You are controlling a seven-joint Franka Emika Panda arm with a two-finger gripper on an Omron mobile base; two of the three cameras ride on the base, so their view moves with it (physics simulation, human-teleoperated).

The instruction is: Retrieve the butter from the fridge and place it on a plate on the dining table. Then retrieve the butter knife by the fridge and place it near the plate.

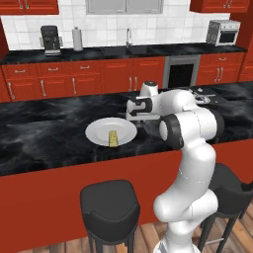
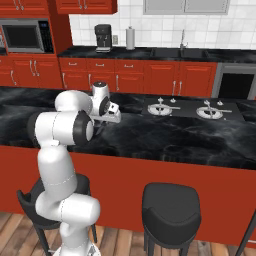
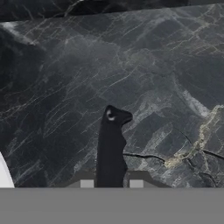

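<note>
One yellow butter (image 1: 113, 138) stick lies on the white plate (image 1: 99, 129), which sits on the black marble dining table (image 1: 44, 133). Just to the plate's right the gripper (image 3: 111, 183) hangs low over the marble, its jaws closed on the dark handle of the butter knife (image 3: 111, 148) (the handle runs out between the finger tips in the hand view, a small rivet near its far end). At least three black stools (image 1: 109, 206) stand at the table's red side.
</note>
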